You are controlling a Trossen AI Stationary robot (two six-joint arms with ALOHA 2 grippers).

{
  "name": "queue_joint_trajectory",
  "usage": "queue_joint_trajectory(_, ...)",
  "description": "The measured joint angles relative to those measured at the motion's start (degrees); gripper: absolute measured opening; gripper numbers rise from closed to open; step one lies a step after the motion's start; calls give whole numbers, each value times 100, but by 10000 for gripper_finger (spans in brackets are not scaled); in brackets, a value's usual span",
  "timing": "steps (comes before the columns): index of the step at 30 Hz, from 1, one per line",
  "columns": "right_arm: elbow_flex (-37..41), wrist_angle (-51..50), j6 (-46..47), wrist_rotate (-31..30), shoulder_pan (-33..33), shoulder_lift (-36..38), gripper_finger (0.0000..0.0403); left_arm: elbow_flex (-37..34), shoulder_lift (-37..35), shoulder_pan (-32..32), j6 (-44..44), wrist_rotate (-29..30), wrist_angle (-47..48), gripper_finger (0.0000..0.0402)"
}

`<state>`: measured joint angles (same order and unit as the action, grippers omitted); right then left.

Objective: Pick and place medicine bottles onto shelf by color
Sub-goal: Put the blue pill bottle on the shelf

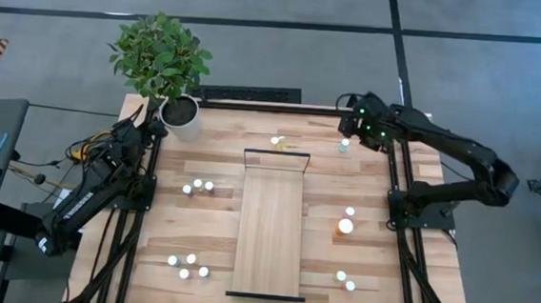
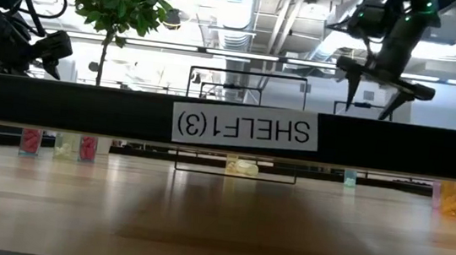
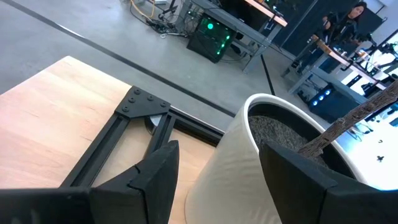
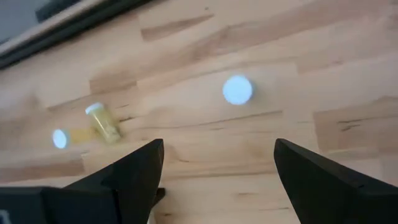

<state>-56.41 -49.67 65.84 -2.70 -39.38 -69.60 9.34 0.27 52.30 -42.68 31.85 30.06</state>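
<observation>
Small white-capped bottles stand upright on the table in groups on both sides of the light-wood shelf: left groups, right groups with an orange one. A teal bottle stands near the far right; its white cap shows in the right wrist view. A yellow bottle lies on its side near the shelf's far end. My right gripper is open, high above the teal bottle. My left gripper is open beside the white plant pot.
The plant in its white pot stands at the table's far left corner, close to my left gripper. The shelf's black end frame fills the near low view. A black frame runs along the table's far edge.
</observation>
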Motion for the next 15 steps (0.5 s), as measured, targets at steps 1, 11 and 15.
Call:
queue_joint_trajectory(1, -39, 9, -7, 18, 0, -73, 327, 1, 0, -1, 0, 0, 0, 210)
queue_joint_trajectory(11, -181, -135, -247, 250, -149, -812, 327, 1, 0, -1, 0, 1, 0, 210)
queue_joint_trajectory(15, -181, -129, -290, 297, -272, -1108, 327, 2, 0, -1, 0, 1, 0, 210)
